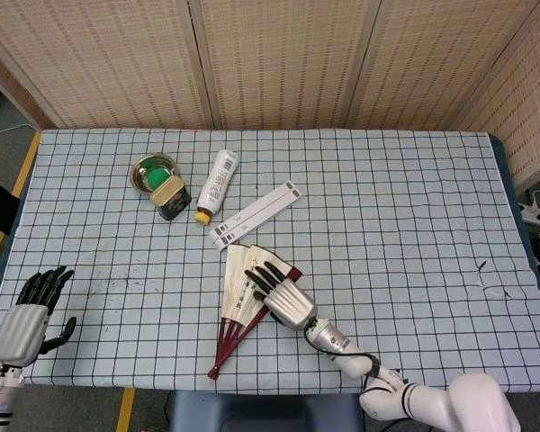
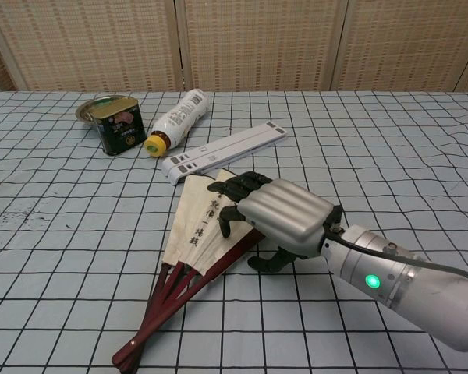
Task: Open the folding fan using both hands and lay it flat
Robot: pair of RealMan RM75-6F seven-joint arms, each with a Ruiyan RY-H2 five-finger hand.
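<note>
A partly opened folding fan (image 1: 240, 292) (image 2: 191, 226), with cream paper bearing black characters and dark red ribs, lies on the checked tablecloth at front centre. My right hand (image 1: 283, 295) (image 2: 277, 214) is over the fan's right edge, fingers spread and reaching onto the paper, covering the outer red rib. Whether it touches the fan is unclear. My left hand (image 1: 27, 317) stays at the table's front left corner, fingers apart and holding nothing, far from the fan; the chest view does not show it.
A long white flat box (image 1: 256, 214) (image 2: 222, 152) lies just behind the fan. Further back left are a white bottle with a yellow cap (image 1: 216, 184) (image 2: 175, 118), a dark tin (image 1: 171, 198) (image 2: 118, 125) and a small metal bowl (image 1: 147, 166).
</note>
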